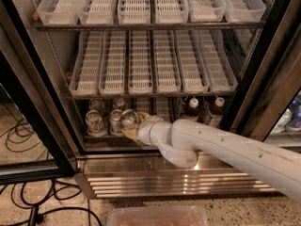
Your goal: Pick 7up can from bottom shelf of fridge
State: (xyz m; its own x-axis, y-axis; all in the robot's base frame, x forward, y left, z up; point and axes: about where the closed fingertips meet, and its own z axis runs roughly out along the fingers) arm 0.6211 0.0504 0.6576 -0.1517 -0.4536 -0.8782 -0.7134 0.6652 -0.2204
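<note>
A 7up can (128,118) is pinched by the gripper (132,125) on the bottom shelf (162,108) of the fridge (59,65), beside other cans (95,122).

— What else do you have around there?
— You've got two dark bottles (192,109) standing side by side, just right of the end effector (131,125), which sits low and left of centre in your view. On your left, black cables (19,206) loop over the speckled floor (235,211).
— And along the bottom edge?
— A clear plastic tub (157,215) with something pinkish inside, cut off by the frame. Far right, behind glass, you'll see blue-and-white items (291,119) that can't be made out.
</note>
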